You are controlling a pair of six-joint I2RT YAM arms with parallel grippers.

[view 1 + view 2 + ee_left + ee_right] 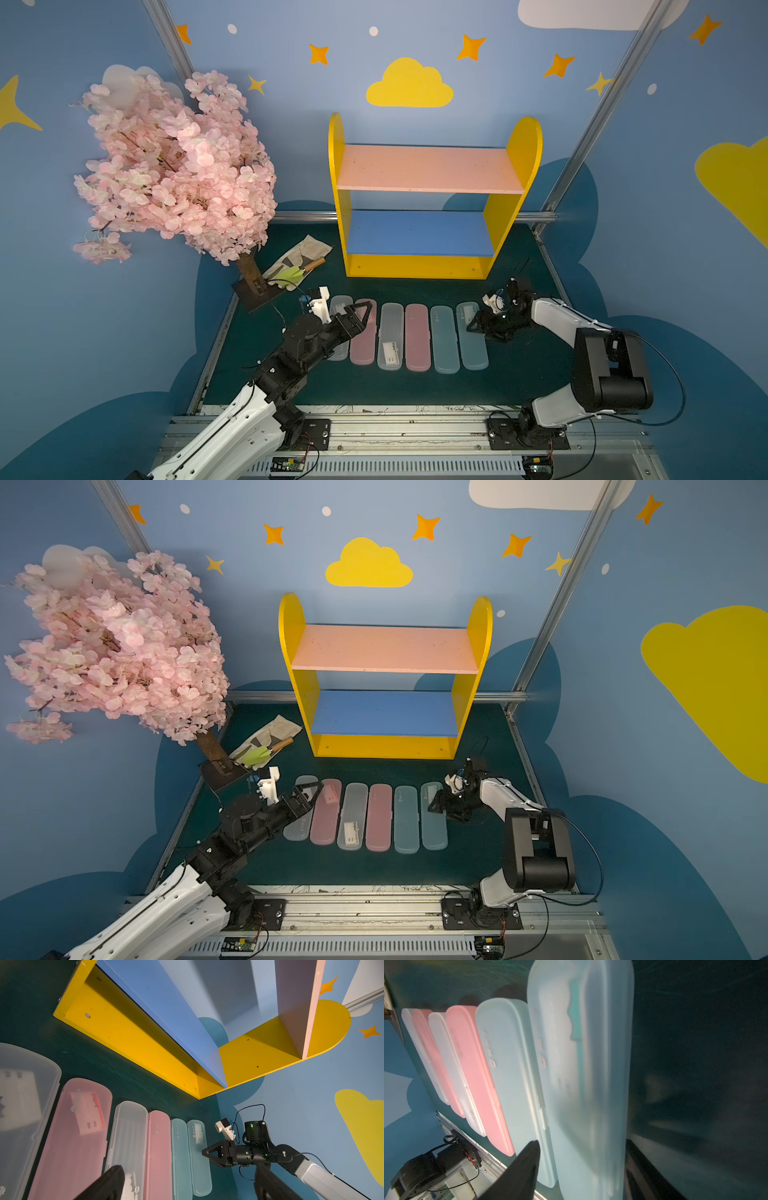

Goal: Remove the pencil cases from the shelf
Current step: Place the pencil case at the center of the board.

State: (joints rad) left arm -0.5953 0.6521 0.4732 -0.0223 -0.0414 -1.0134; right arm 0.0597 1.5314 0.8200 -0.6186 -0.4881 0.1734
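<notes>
The left arm is stretching forward and inward, the left gripper (362, 312) holding its fingers (112, 1182) spread wide. The right arm is sitting folded at the elbow, the right gripper (477, 325) pointing inward and hanging low, its fingers standing parted.

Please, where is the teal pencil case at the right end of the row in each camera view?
In a top view: end teal case, last in the row on the robot's right.
In a top view: same place.
Left wrist: farthest case in the row.
Right wrist: the largest, nearest case.
Shared landmark: the other teal case alongside it.
</notes>
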